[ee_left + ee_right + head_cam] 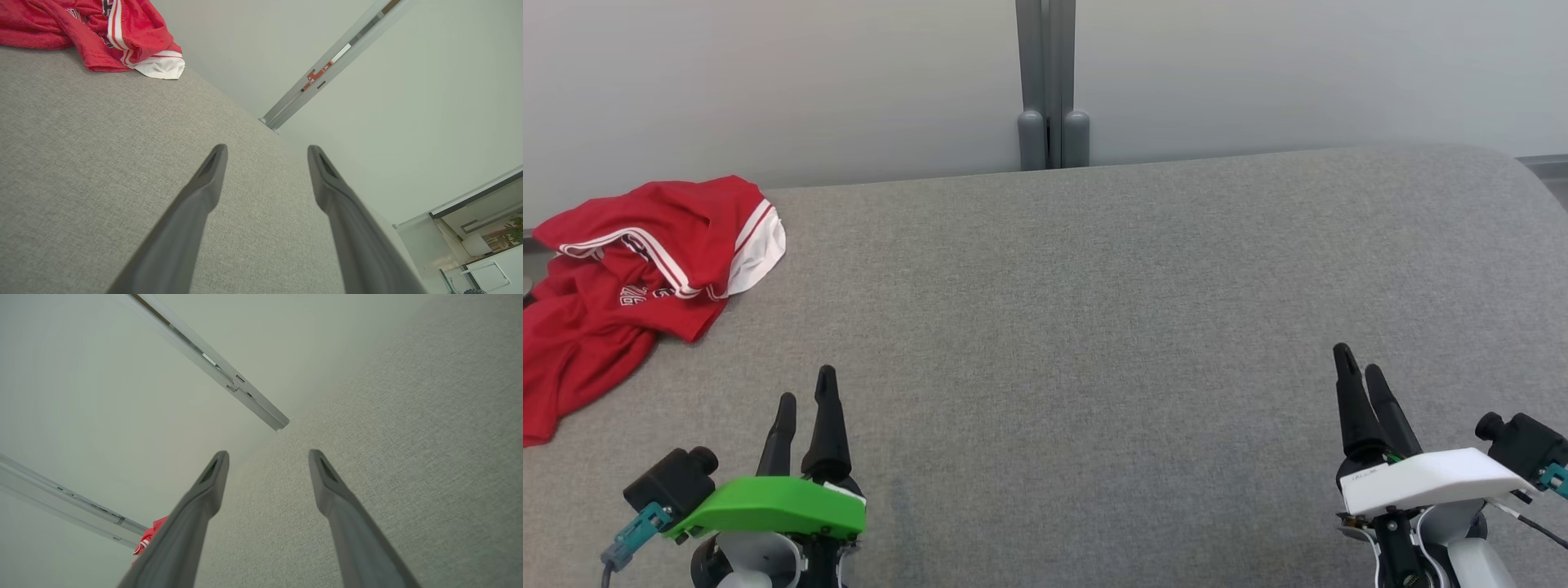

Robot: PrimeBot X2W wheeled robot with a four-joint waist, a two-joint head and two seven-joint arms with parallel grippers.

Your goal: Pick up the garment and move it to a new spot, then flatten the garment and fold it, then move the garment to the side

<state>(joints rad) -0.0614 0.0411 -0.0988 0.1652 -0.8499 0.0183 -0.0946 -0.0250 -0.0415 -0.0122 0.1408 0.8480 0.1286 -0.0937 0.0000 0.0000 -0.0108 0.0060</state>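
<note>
- Head view showed the left gripper [806,385] at the lower left, its two dark fingers spread apart and grasping nothing. The left wrist view showed the same wide gap, with grey fabric beyond it.
- The right gripper [1357,359] sat at the lower right, likewise released and empty, its fingers pointing up the view.
- Both claws were low over the grey padded surface [1094,327]; whether either touched it could not be told.
- The garment [645,269], a red shirt with white stripes and a white cuff, lay crumpled in a heap at the far left of that surface. Part of it ran off the head view's left edge. It was ahead and to the left of the left gripper, apart from it, and well apart from the right one.
- Behind the surface stood a pale wall [768,82] with a grey post [1052,82] at its middle.
- By my judgement the first step, picking up the garment, had not yet begun, since the heap lay untouched and bunched.
- The next move probably called for the left arm to reach forward and leftward, lower its open fingers onto a raised fold, and close on it.
- The bare middle of the surface looked like a fair spot to carry the garment to, within reach of both arms for flattening.
</note>
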